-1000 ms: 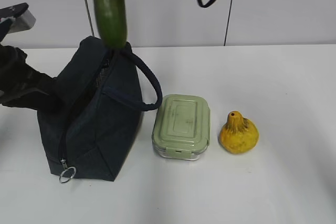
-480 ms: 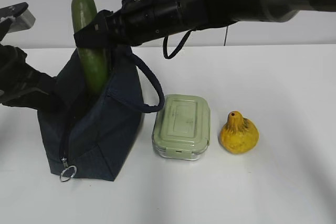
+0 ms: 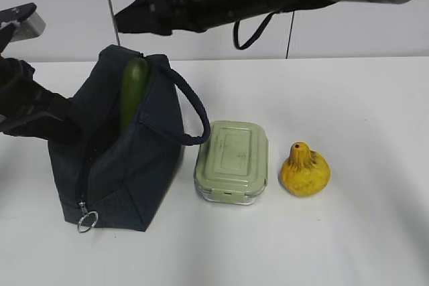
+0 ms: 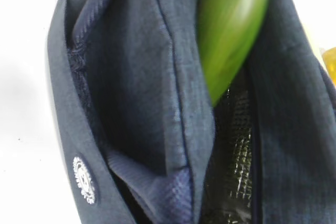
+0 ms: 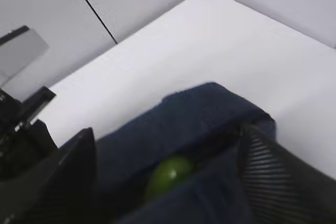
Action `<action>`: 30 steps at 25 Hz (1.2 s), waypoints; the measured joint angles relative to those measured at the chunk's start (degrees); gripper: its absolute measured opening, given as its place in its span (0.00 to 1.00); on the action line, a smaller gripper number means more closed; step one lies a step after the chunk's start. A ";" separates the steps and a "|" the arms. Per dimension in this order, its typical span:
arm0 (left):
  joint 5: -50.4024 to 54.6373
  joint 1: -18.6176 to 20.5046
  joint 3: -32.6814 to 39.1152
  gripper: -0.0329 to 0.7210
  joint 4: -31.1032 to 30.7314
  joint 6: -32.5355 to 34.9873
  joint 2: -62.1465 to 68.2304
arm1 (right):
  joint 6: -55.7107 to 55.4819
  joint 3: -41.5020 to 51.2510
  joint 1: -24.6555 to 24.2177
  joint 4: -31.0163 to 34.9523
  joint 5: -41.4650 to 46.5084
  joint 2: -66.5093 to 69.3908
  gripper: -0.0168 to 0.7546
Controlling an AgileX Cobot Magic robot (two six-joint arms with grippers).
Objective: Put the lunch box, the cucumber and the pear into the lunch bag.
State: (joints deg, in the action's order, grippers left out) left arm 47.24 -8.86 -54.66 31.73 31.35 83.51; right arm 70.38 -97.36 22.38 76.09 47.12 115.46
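Exterior view: on a white desk [image 3: 348, 232], a boxy dark navy fabric lunch bag [image 3: 117, 165] stands with its mouth open, its looped strap handle [image 3: 191, 108] drooping toward a rectangular clear lunch box with a pale sage-green clip lid [image 3: 232, 161] just beside it. A long, smooth, dark green cucumber [image 3: 133, 88] stands on end in the bag's mouth, its upper tip just below the rim and leaning on the fabric; the left wrist view shows it running down beside the dark, shiny lining [image 4: 231, 145]. A squat yellow-orange pear with a narrow neck [image 3: 305, 170] sits on the desk right of the box, apart from it.

The right gripper [image 3: 131, 18] hangs above the bag, clear of the cucumber; its jaws stand spread and empty in the right wrist view, framing the bag's mouth. The left arm [image 3: 27, 102] presses against the bag's left side, apparently steadying it, but whether its jaws are open or closed cannot be told.

With the cucumber lodged upright, the step looks best finished by keeping the bag braced and its mouth wide, then checking that the cucumber settles low enough to leave room. The box, the bulkiest item left, would likely need to go in flat and level, so a tall cucumber could block it.
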 joint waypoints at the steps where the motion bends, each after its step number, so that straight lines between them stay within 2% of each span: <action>1: 0.00 0.00 0.00 0.02 0.00 0.00 0.00 | -2.00 -0.10 -1.11 -3.14 1.02 -0.79 0.86; 3: 0.00 0.00 0.00 0.02 0.00 0.00 0.00 | -8.60 -0.10 -3.95 -12.36 3.22 -2.96 0.84; 8: 0.00 0.00 0.00 0.02 0.00 0.04 0.00 | -35.02 -0.12 -9.45 -44.64 11.77 -5.52 0.77; 10: 0.00 0.00 0.00 0.02 0.00 0.04 0.00 | -41.71 -0.12 -9.93 -52.55 16.29 -5.25 0.76; 13: -0.06 0.00 0.00 0.02 -0.06 0.04 0.00 | -48.83 -0.12 -9.93 -56.95 21.75 -3.87 0.76; 19: -0.11 0.00 0.00 0.02 -0.06 0.04 0.00 | -56.05 -0.12 -8.94 -63.41 22.66 -0.69 0.75; 22: -0.11 0.00 0.00 0.02 -0.06 0.04 0.00 | -57.13 -0.12 -6.39 -65.07 22.70 0.24 0.75; 27: -0.17 0.00 0.00 0.02 -0.12 0.04 0.00 | -60.83 0.25 -0.42 -74.54 22.70 0.24 0.72; 30: -0.17 0.00 0.00 0.02 -0.17 0.04 0.00 | -61.54 2.04 0.34 -75.79 22.70 0.24 0.68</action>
State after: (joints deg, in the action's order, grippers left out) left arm 47.07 -8.86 -54.66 31.56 31.39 83.51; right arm 8.84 -95.32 22.73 0.30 69.81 115.71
